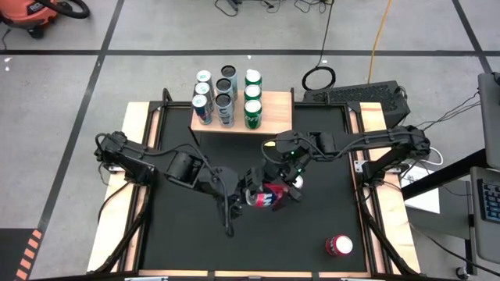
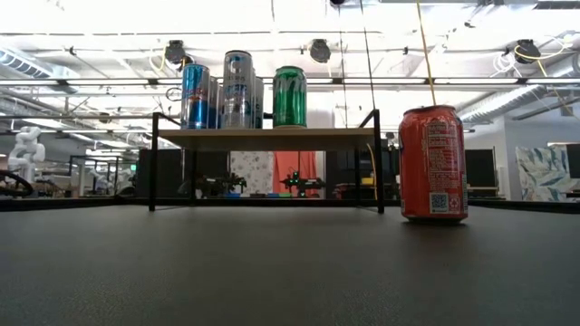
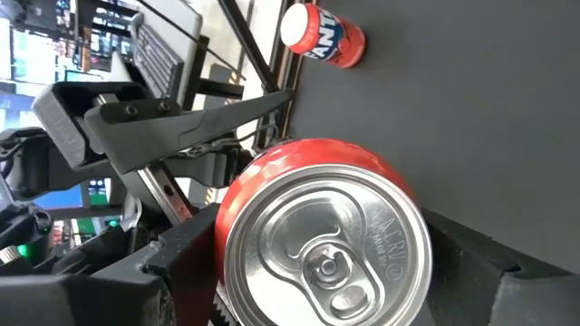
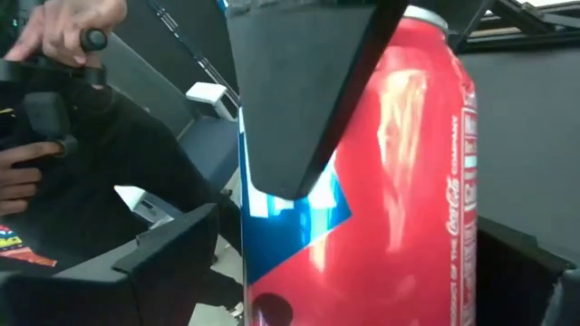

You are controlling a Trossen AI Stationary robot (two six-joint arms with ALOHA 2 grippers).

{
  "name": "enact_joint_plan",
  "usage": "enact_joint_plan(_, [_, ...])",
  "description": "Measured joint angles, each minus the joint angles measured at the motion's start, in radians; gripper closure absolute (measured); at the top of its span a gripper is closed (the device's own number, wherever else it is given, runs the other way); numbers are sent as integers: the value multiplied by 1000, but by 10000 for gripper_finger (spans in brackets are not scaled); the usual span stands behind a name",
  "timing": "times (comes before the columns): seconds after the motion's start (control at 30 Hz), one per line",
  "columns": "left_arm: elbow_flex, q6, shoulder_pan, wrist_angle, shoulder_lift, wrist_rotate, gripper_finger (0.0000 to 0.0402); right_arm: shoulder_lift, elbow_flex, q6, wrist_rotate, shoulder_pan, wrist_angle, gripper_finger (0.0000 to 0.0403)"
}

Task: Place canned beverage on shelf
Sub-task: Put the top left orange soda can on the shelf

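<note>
- Your left gripper (image 1: 251, 197) sits near mid-table, in front of the shelf. Its fingers (image 3: 181, 263) press both sides of a red can (image 1: 269, 197), so it is clamped on that can.
- In the left wrist view you look straight onto the can's silver top with its pull tab; the dark pads flank the can body.
- Your right gripper (image 1: 291, 184) meets the same can from the other side. Its fingers (image 4: 172, 249) stand wide apart with the can between them; one finger of the left gripper crosses in front of the can in the right wrist view. Whether the right pads actually touch the can, you cannot tell.
- The can shows red with a blue patch and white lettering down its side. In the high view it lies tilted between the two grippers, above the black tabletop (image 1: 195, 242).
- The shelf (image 1: 273, 109) stands at the far edge of the tabletop, a light-wood board on thin black legs. It carries several upright cans (image 1: 224, 97): blue-and-silver ones, dark ones and green ones (image 1: 252, 100), in three rows.
- The right end of the board is bare.
- A second red can (image 1: 339, 246) stands upright by itself near the front right of the tabletop, well apart from both grippers.
- In the right wrist view a person's hand (image 4: 63, 27) grips a handle beyond the table.
</note>
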Motion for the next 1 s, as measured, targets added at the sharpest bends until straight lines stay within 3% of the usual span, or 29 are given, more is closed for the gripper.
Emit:
enact_joint_plan(0.43, [0,-22,2,15,1,-11,111,-1,0,-7,21,0,1,30])
enact_joint_plan(0.8, [0,-29,1,19,1,-9,110,-1,0,-13,29,0,1,136])
enact_joint_plan(1.0, [0,-86,1,20,1,-7,84,0,0,-7,22,-1,1,115])
